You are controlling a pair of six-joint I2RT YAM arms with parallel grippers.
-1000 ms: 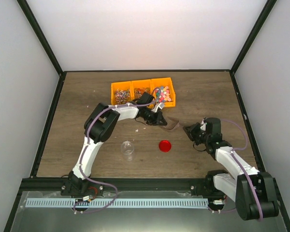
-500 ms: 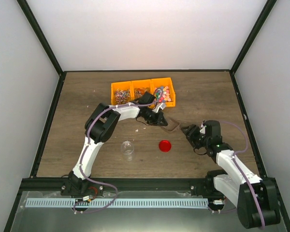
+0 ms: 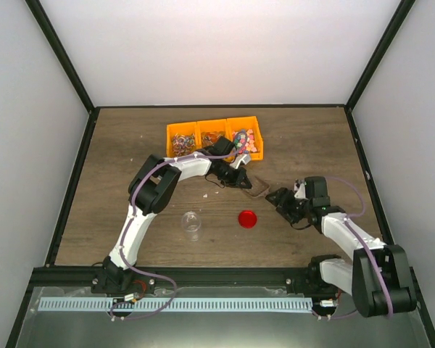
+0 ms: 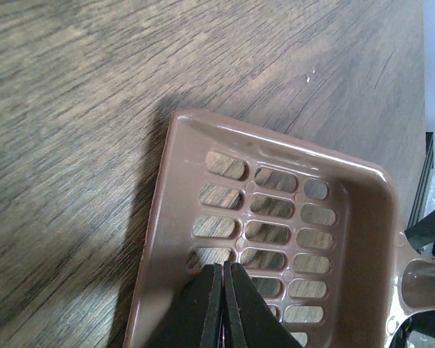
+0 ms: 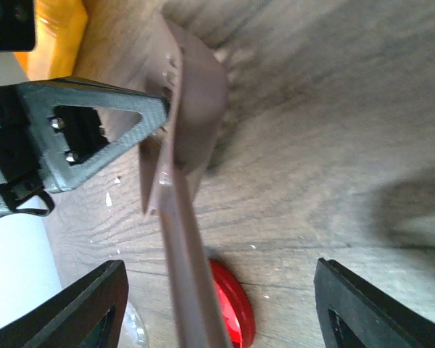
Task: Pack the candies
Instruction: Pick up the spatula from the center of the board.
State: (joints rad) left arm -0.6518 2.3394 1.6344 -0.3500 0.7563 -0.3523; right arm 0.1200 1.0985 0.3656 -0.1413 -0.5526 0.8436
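Note:
The candies [image 3: 247,140] fill the right compartment of an orange tray [image 3: 212,125] at the back. A brown slotted scoop [image 3: 257,188] lies in front of the tray, between the two arms. My left gripper [image 3: 234,178] is shut, and its tips [image 4: 223,267] rest inside the scoop [image 4: 275,156] over the slotted floor. No candy shows in the scoop. My right gripper [image 3: 277,197] is open. The scoop's handle [image 5: 188,254] runs between its spread fingers [image 5: 94,304] without touching them.
A round red lid [image 3: 247,218] lies on the table just below the scoop and also shows in the right wrist view, red lid [image 5: 239,312]. A small clear jar [image 3: 191,223] stands left of it. The tray's other compartments hold wrapped sweets [image 3: 183,143].
My right gripper has opened and let go of the scoop's handle, shifting slightly left. The left gripper stays shut at the scoop.

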